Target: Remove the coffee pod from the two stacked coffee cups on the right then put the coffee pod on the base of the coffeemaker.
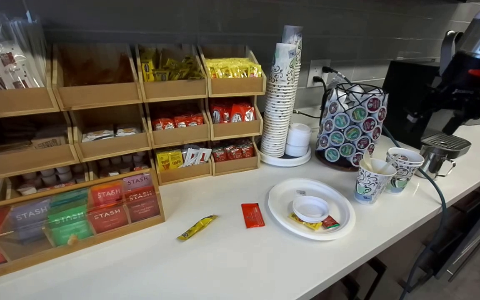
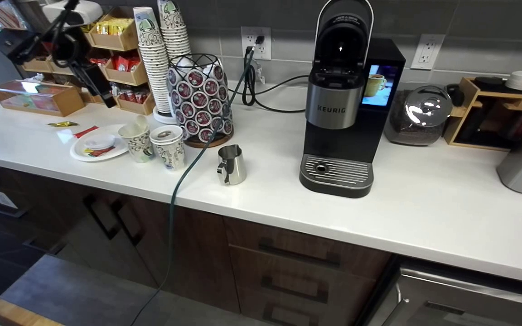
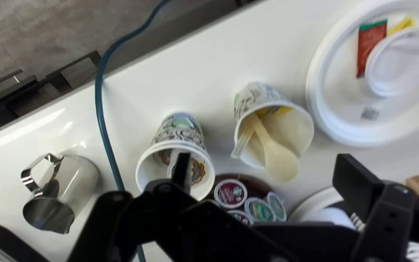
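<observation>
The two stacked coffee cups (image 1: 402, 174) stand upright on the counter, white with blue-green print; they also show in an exterior view (image 2: 170, 155) and the wrist view (image 3: 180, 129). Inside the top cup, coffee pods (image 3: 198, 172) with brownish lids show, partly hidden by a finger. My gripper (image 3: 267, 178) is open and empty above the counter. In the wrist view its left finger overlaps the cups' mouth; it is well above the counter. It also shows in both exterior views (image 1: 421, 125) (image 2: 64, 77). The base of the coffeemaker (image 2: 336, 175) is a dark grated tray under the raised-lid machine (image 1: 446, 143).
A cup with a spoon and fork (image 3: 258, 96) stands beside the stacked cups. A steel pitcher (image 2: 231, 165) stands between the cups and coffeemaker. A pod carousel (image 2: 201, 102) stands behind them. A green cable (image 2: 197, 158) crosses the counter. A plate (image 1: 279, 204) lies past the cups.
</observation>
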Available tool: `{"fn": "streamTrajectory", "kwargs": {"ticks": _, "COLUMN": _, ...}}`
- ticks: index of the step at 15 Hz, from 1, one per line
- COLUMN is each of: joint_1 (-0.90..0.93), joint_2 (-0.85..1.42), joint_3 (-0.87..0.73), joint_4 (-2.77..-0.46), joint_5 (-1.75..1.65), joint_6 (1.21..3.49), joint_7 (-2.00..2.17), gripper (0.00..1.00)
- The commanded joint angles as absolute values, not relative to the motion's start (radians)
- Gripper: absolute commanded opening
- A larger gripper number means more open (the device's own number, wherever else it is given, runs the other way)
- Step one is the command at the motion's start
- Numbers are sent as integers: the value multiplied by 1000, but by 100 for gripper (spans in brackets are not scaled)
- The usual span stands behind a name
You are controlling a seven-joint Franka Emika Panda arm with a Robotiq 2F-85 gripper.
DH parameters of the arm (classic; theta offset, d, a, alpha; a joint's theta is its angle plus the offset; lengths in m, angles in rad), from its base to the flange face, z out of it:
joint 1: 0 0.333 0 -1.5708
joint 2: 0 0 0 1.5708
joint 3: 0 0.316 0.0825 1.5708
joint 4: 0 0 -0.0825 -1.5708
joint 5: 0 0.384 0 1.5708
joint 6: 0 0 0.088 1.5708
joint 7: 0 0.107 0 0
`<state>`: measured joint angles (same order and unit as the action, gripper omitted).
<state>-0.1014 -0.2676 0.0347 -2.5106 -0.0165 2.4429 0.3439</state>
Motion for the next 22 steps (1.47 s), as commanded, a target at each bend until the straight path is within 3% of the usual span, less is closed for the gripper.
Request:
{"fn": "streamTrajectory", "kwargs": {"ticks": 1, "joint_1": -176, "joint_2": -35, "joint_3": 39, "joint_4": -2392, "joint_5": -131, "joint_6": 2643, "joint_7": 539, "gripper": 100}}
{"fn": "streamTrajectory", "kwargs": {"ticks": 6, "joint_1": -151, "joint_2": 139, "joint_3": -64, "joint_4": -2194, "joint_5": -395, "joint_6": 2484, "joint_7": 842, "gripper": 100}}
{"fn": "streamTrajectory", "kwargs": {"ticks": 10, "joint_1": -146, "joint_2": 134, "joint_3": -62, "joint_4": -2119, "joint_5": -117, "joint_6": 2245, "joint_7": 493, "gripper": 100}}
{"fn": "streamTrajectory", "kwargs": {"ticks": 11, "joint_1": -125, "joint_2": 139, "joint_3": -89, "joint_4": -2153, "joint_5": -202, "joint_6": 2324, "joint_7": 606, "gripper": 100}}
{"fn": "streamTrajectory", "kwargs": {"ticks": 18, "joint_1": -123, "joint_2": 136, "joint_3": -86, "joint_4": -2120, "joint_5": -137, "joint_6": 2266, "joint_7": 512, "gripper": 100}}
{"fn": "streamTrajectory", "kwargs": {"ticks": 22, "joint_1": -151, "joint_2": 135, "joint_3": -84, "joint_4": -2147, "joint_5": -18, "joint_6": 2250, "joint_7": 236, "gripper": 100}}
